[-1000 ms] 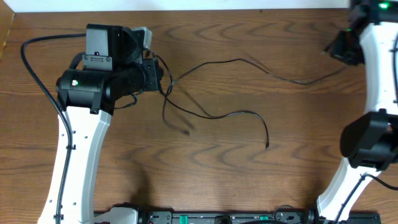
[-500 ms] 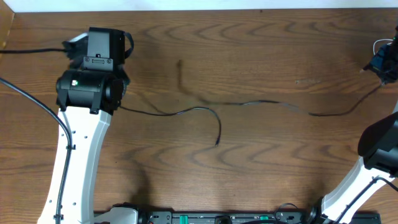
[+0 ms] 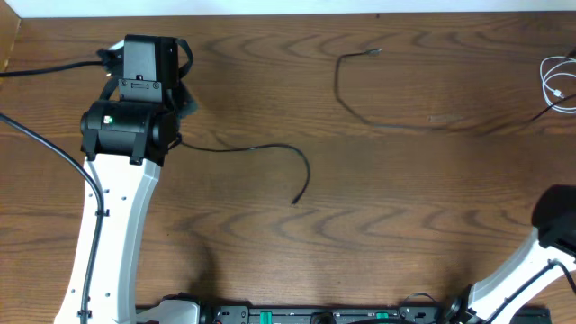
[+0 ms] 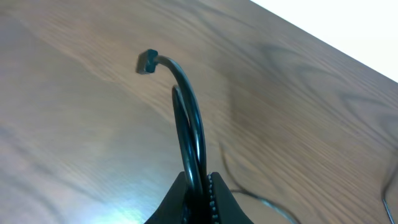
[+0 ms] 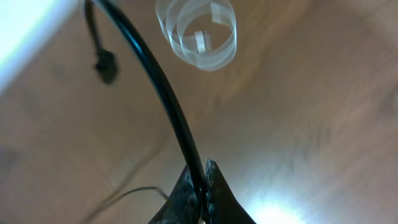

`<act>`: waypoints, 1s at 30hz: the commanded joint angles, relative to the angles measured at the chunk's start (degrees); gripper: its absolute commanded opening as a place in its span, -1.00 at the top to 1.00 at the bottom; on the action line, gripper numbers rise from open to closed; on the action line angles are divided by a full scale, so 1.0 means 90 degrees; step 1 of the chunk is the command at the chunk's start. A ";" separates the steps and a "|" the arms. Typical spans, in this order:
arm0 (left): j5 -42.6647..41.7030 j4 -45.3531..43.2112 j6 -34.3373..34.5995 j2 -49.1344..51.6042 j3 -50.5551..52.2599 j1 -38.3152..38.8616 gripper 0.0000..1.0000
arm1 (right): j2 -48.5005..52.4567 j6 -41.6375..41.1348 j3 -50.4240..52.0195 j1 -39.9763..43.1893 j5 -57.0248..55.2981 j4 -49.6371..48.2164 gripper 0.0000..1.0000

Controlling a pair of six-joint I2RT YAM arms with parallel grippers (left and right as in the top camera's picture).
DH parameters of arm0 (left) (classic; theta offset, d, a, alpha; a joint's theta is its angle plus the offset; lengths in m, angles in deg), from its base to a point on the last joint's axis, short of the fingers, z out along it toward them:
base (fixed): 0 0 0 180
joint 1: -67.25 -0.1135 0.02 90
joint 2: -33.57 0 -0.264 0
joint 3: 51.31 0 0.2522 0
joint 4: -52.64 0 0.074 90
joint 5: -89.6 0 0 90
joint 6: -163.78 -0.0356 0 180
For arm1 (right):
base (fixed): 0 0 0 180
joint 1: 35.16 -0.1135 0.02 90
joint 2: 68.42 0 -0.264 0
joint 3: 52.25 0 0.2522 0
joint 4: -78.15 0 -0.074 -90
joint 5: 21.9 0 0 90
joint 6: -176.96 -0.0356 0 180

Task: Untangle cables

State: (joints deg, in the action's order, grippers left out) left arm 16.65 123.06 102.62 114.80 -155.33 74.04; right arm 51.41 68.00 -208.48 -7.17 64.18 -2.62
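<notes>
My left gripper (image 4: pixel 200 182) is shut on a black cable (image 4: pixel 189 124) that arches up from the jaws to a small plug (image 4: pixel 148 62). In the overhead view this cable (image 3: pixel 261 148) trails right from under the left wrist and ends at the table's middle. My right gripper (image 5: pixel 202 173) is shut on a second black cable (image 5: pixel 158 81), whose plug (image 5: pixel 106 65) hangs beyond. Seen from above, that cable (image 3: pixel 396 121) curves from a free end at the far middle to the right edge. A coiled white cable (image 3: pixel 558 81) lies at the far right. The black cables lie apart.
The left arm (image 3: pixel 117 198) stands along the left side, its thick supply cable (image 3: pixel 45 148) looping off the left edge. Only part of the right arm shows at the lower right. The table's far edge meets a white wall (image 3: pixel 270 7).
The right arm has pulled out past the right edge. The two black cables have separated; one free end flicked up to the far middle, the other settled near the centre.
</notes>
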 commanded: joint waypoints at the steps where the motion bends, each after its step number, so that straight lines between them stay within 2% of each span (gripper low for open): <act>1: -0.1542 -0.0136 -0.0418 0.0012 -0.0019 -0.0007 0.86 | -0.0250 0.0245 -0.1421 0.0758 0.1022 0.0053 0.99; 4: -0.1790 -0.0189 -0.0418 0.0012 -0.0019 -0.0007 0.85 | -0.0250 -0.0066 -0.2261 0.1462 0.1632 0.0046 0.98; 8: -0.1809 -0.0199 -0.0418 0.0012 -0.0019 -0.0007 0.85 | -0.0250 -0.0670 -0.2994 0.2669 0.3094 -0.0073 0.98; 13: -0.1836 -0.0240 -0.0415 0.0012 -0.0019 0.0017 0.85 | -0.0250 -0.1520 -0.3169 0.4209 0.5078 -0.0665 0.98; 18: -0.1831 -0.0403 -0.0418 0.0012 -0.0019 0.0172 0.85 | -0.0245 -0.2062 -0.3147 0.5173 0.5435 -0.1185 0.98; 24: -0.1834 -0.0699 -0.0415 0.0046 -0.0019 0.0425 0.86 | -0.0228 -0.1579 -0.3021 0.4915 0.4719 -0.1161 0.98; 30: -0.1829 -0.0719 -0.0423 0.0187 -0.0017 0.0612 0.85 | -0.0228 -0.0789 -0.2472 0.3801 0.3548 -0.1088 0.98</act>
State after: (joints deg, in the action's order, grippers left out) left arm 0.74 116.83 99.41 115.15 -155.33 79.04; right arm 50.10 55.52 -233.16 32.30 102.78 -12.63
